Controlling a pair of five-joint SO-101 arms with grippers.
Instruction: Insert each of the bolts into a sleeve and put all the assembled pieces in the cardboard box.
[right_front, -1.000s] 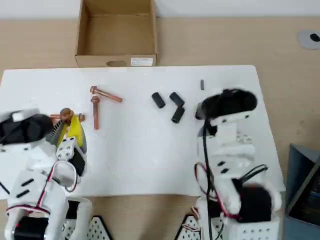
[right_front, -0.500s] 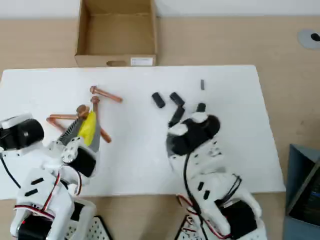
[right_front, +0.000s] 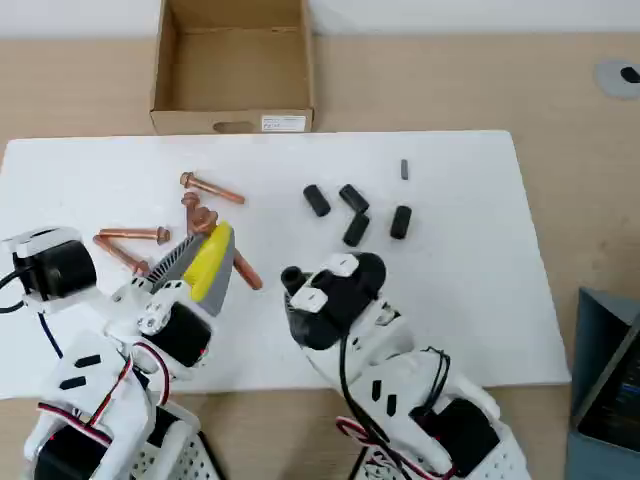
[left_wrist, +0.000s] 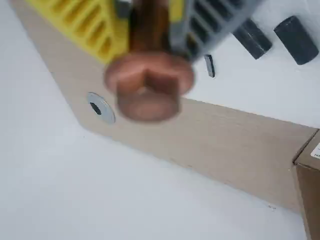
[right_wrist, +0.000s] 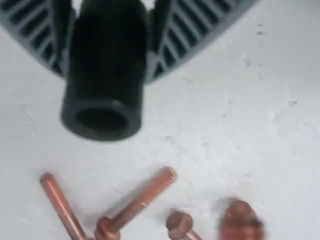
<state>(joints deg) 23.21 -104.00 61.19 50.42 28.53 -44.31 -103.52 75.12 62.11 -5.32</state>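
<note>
The left gripper (left_wrist: 149, 30) has its yellow and grey fingers clamped on a copper bolt (left_wrist: 149, 87), at lower left of the high view. The right gripper (right_wrist: 107, 35) pinches a black sleeve (right_wrist: 102, 100) (open end outward) at lower centre. On the tabletop (right_front: 450, 280) lie loose bolts (right_front: 210, 187) and spare sleeves (right_front: 356, 229); the cardboard box (right_front: 232, 120) sits upper left.

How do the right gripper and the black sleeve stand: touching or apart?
Touching. The right wrist view shows the black sleeve pinched in the right gripper, both jaws pressed against its sides with no gap.
</note>
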